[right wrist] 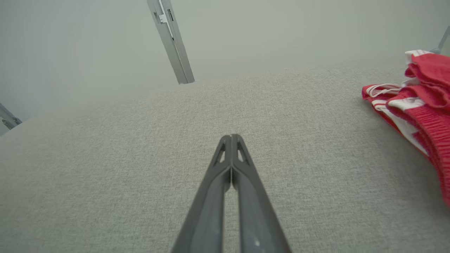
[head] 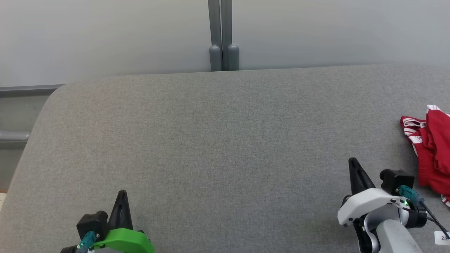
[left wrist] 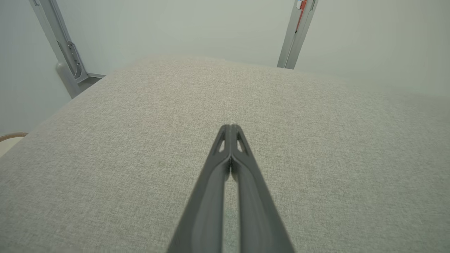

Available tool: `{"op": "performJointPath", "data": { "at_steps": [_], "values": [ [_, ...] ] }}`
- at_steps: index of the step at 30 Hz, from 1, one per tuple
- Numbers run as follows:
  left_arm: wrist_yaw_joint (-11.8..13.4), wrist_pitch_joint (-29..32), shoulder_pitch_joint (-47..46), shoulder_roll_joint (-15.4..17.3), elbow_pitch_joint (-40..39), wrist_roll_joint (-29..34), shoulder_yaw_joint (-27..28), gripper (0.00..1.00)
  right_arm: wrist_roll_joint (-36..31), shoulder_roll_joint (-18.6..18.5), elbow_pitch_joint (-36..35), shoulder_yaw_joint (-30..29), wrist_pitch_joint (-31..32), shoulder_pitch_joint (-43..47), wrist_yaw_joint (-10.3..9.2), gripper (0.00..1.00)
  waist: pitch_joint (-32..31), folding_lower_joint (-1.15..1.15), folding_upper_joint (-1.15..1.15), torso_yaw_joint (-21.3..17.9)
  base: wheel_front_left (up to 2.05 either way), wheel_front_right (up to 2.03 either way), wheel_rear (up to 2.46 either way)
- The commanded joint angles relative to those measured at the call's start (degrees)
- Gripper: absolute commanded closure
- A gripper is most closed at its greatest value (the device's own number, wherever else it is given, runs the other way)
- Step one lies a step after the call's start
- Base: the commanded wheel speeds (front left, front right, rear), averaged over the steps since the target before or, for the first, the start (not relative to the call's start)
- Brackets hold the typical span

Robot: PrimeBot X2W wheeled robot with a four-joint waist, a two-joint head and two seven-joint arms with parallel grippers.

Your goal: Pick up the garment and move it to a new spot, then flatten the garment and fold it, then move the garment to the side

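A red-and-white garment (head: 430,151) lies folded at the right edge of the grey padded table (head: 211,140), while the left gripper (head: 122,194) and right gripper (head: 352,162) hover closed and empty near the table's front edge, with lifting, flattening and folding apparently all done.

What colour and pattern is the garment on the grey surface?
The garment is red with white stripes, clearest in the right wrist view.
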Motion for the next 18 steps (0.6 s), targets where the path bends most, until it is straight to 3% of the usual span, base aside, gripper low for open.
{"op": "performJointPath", "data": {
  "at_steps": [1,18],
  "values": [
    [-0.56,0.6,-1.19,0.13,-1.03,-2.79,0.76,1.0,2.89,-0.24,-1.28,-0.45,0.73,-1.27,0.0,1.0,0.01,0.0,0.0,-0.02,0.0,0.0,0.0],
    [-2.97,4.85,-1.81,0.22,-3.16,-20.27,3.06,1.0,21.43,-0.35,-5.6,-0.59,4.76,0.88,-0.01,1.0,0.07,0.0,0.0,-0.25,0.0,0.0,0.0]
  ]
}}
